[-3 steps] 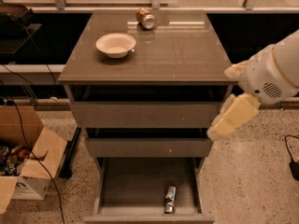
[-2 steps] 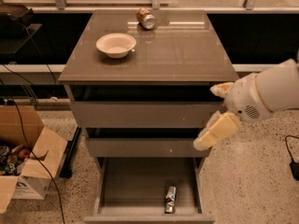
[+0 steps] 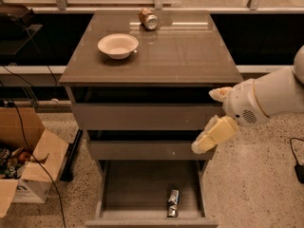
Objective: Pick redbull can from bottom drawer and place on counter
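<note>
**Redbull can (image 3: 173, 203) lay in the open bottom drawer (image 3: 133, 189); gripper (image 3: 214, 126) hung at the cabinet's (image 3: 142, 117) right side**

Left of the cabinet a cardboard box (image 3: 28, 167) sat open on the floor. On the cabinet's counter (image 3: 185, 56) a white bowl (image 3: 118, 45) stood toward the left, and an orange-tan can (image 3: 148, 19) lay on its side near the back edge. At the cabinet's foot the bottom drawer was pulled out, the redbull can lying flat near its front right. The gripper hovered off the cabinet's right front corner, level with the middle drawer and well above the can. The gripper was wide open.
</note>
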Robot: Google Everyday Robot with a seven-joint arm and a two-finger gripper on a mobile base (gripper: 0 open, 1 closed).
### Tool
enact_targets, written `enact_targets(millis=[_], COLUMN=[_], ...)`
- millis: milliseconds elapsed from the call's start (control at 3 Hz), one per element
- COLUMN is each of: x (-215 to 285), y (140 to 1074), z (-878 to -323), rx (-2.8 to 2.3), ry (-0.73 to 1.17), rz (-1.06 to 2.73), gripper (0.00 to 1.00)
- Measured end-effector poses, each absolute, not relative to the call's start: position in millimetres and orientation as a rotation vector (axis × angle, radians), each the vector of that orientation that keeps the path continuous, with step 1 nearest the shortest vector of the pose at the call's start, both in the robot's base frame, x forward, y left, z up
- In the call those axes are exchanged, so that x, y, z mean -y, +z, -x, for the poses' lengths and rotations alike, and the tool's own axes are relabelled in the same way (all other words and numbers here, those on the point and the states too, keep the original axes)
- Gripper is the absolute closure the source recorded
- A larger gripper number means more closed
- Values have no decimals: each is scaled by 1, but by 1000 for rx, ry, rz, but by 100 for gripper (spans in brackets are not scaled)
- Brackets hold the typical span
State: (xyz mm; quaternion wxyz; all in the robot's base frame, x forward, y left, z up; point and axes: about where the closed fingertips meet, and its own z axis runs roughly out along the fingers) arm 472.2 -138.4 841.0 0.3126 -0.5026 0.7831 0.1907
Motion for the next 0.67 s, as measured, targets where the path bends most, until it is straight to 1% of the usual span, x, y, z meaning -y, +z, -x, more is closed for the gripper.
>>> enact_targets(millis=[667], x=[134], y=[744], z=[-462], rx=[-2169], ry=[609], rz=[1225], gripper=[0])
